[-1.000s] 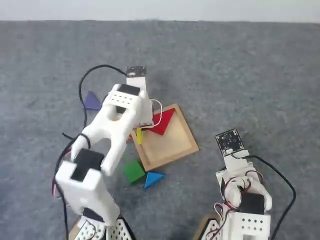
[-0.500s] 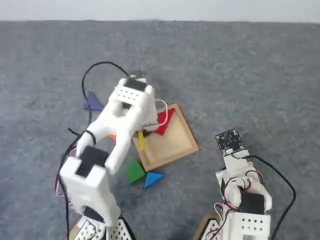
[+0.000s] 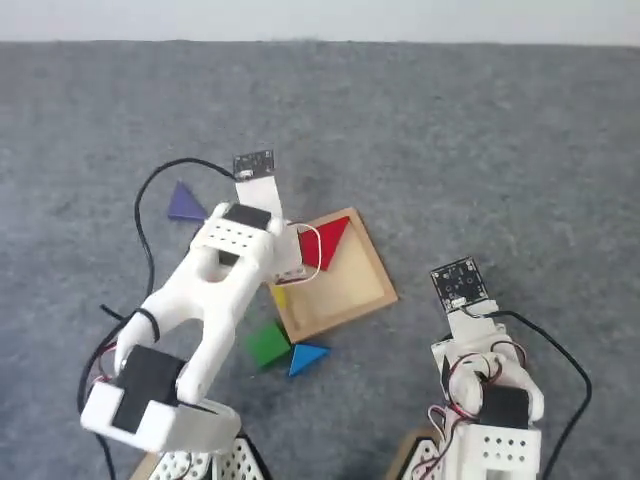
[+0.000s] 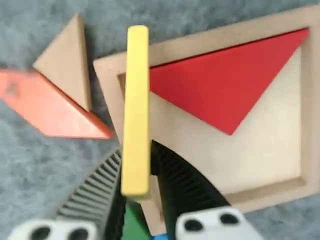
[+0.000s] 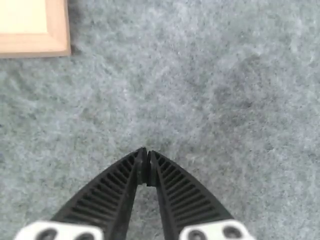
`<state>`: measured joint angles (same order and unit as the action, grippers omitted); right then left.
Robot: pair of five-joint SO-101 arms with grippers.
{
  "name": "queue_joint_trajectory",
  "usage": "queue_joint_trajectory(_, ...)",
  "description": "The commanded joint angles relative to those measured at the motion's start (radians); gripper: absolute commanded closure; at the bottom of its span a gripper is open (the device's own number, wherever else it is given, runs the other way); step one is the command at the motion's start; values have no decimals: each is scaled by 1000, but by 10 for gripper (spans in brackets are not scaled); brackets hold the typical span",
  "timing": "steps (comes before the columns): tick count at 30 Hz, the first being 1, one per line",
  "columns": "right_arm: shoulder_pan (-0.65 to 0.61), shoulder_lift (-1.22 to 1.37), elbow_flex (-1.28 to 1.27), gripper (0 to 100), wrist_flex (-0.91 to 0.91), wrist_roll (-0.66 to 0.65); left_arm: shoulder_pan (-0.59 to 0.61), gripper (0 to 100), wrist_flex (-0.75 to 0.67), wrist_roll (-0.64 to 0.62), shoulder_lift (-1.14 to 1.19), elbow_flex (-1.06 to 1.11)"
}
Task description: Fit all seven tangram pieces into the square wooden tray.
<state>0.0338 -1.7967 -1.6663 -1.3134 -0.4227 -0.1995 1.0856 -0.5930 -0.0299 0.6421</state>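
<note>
Grey felt-like matting covers the whole table, with a pale wall strip at the far edge.

Far left: purple triangle [image 3: 185, 203] lies flat on the mat, well apart from the other pieces.

Left arm [image 3: 215, 290]: white, stretched out over the near-left corner of the square wooden tray [image 3: 372, 292]. Left gripper [image 4: 136, 150] is clamped narrowly on a yellow piece [image 4: 136, 110]. The piece stands on edge between the ribbed black fingers [image 4: 175, 180], and its far end hangs over the tray's rim.

Beside that rim, outside the tray: an orange parallelogram [image 4: 50, 107] and a bare-wood triangle [image 4: 67, 62], touching along one edge, both flat on the mat.

Near side of the tray: green square [image 3: 266, 342] and blue triangle [image 3: 305, 357], just beside each other on the mat, close to the tray's near corner.

Tray sits rotated like a diamond at mid-table. Inside it, a red triangle [image 3: 330, 240] lies flat, its long edge along the far-left inner wall. Remaining tray floor is bare wood.

Right: right arm [image 3: 480, 390] is folded low near its base, well apart from the tray. Right gripper [image 5: 145, 167] has its fingertips pressed together with nothing between them, over bare matting. One tray corner [image 5: 35, 42] lies farther off.
</note>
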Motion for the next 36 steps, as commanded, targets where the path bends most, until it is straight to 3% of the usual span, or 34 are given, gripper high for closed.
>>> queue_joint_trajectory(1, -4, -16, -17, 991, -2, -8, -2, 991, -25, -14, -61, -1)
queue_joint_trajectory(6, -4, -16, -17, 991, -2, -8, -5, 991, -31, -14, -54, 5)
queue_joint_trajectory(12, -2, -16, -17, 991, -2, -8, -92, 991, -170, -15, -63, 101)
queue_joint_trajectory(25, -4, -16, -17, 991, -2, -8, -101, 991, -144, -3, -66, 73)
queue_joint_trajectory(31, -4, -16, -17, 991, -2, -8, -275, 991, -57, 227, -213, 30)
queue_joint_trajectory(36, -4, -16, -17, 991, -2, -8, -330, 990, -123, 255, -212, 28)
